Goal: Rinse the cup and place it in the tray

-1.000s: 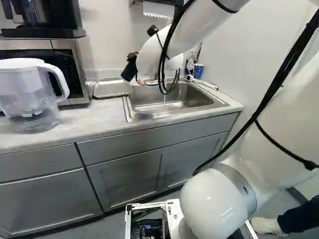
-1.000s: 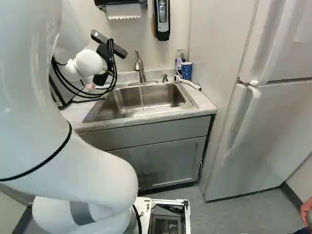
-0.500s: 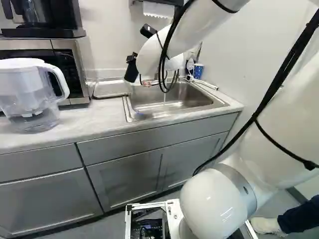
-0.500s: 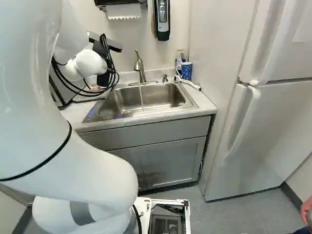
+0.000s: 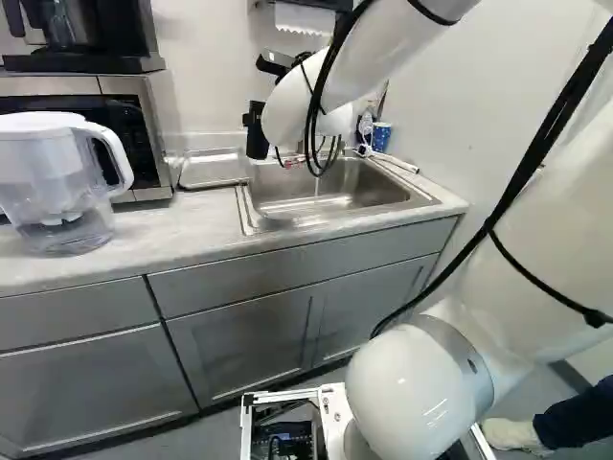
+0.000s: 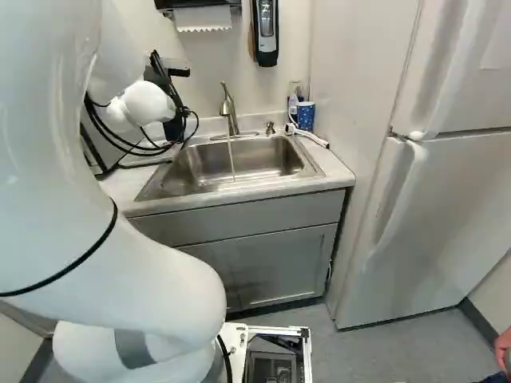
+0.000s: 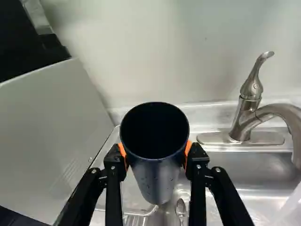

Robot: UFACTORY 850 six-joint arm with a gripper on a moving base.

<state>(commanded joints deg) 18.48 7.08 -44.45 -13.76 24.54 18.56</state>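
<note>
Dark-blue cup (image 7: pixel 160 176) held by the tool (image 5: pixel 255 123), its orange pads (image 7: pixel 122 151) parted to the cup's width, near the sink's (image 5: pixel 246 216) left edge; the tap (image 6: pixel 229 112) is running.

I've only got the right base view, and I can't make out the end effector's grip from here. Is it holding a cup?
Observer: Yes. The wrist view shows the dark cup pinched between both orange pads of the end effector.
Operator: And the tray? Where does it sit?
Observer: In the left base view, the tray lies between the microwave and the sink.
Operator: Anything near the cup's base?
Observer: The wrist view shows what looks like a spoon just past it.
</note>
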